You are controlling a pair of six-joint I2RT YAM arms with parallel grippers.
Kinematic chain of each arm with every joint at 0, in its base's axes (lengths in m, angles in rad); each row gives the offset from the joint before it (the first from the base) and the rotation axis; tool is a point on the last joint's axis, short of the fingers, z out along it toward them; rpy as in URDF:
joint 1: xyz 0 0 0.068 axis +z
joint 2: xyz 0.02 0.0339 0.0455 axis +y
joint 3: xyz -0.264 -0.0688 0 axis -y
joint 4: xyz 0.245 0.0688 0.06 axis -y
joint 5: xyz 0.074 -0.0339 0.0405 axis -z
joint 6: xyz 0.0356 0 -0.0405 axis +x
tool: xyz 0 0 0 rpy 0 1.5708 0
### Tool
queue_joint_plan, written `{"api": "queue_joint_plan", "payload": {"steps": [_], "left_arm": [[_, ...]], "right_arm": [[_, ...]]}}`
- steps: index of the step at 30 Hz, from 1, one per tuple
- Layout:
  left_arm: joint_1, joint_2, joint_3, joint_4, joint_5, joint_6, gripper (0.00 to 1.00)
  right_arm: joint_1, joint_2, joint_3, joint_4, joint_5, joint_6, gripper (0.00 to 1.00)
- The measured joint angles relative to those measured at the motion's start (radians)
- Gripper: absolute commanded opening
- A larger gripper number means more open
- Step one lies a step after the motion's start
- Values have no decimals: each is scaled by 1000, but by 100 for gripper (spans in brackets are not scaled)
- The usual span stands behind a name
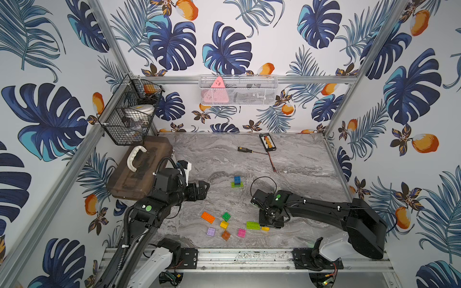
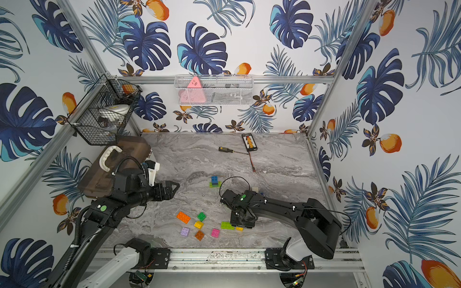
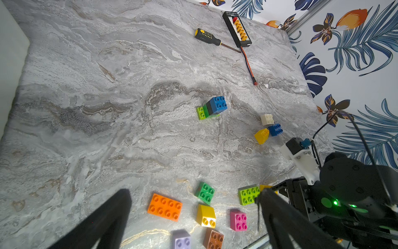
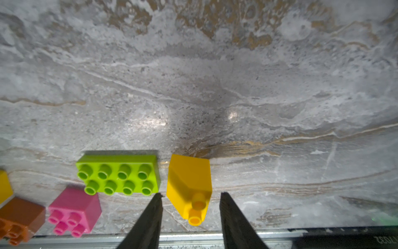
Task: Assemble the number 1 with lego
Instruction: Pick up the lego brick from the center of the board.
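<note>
Upright on the surface (image 4: pixel 215 86), the yellow brick (image 4: pixel 189 179), just beside the short end of the long lime brick (image 4: pixel 118 174) and not touching it. Lies between the jaws of the right gripper (image 4: pixel 191 194), long axis in line with them, studs turned back toward the wrist. Jaws narrow, one on each flank, a sliver of gap on both sides; nothing held. Calls, by the look of it, for a plain squeeze across the smooth flanks, with care not to nudge the long lime brick. Right arm by far the nearer: forearm low over the surface, wrist bent steeply down. Well apart from the long lime brick, the left gripper (image 1: pixel 204 190), raised, jaws wide and empty. Well beyond the long lime brick, a started stack (image 1: pixel 237 181), blue over black over lime.
</note>
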Motion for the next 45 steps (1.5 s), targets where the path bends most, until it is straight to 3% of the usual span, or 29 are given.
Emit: {"api": "queue_joint_plan", "payload": {"steps": [45], "left_arm": [[0, 0, 0, 0, -3, 0, 99]], "right_arm": [[19, 107, 23, 12, 11, 27, 38]]}}
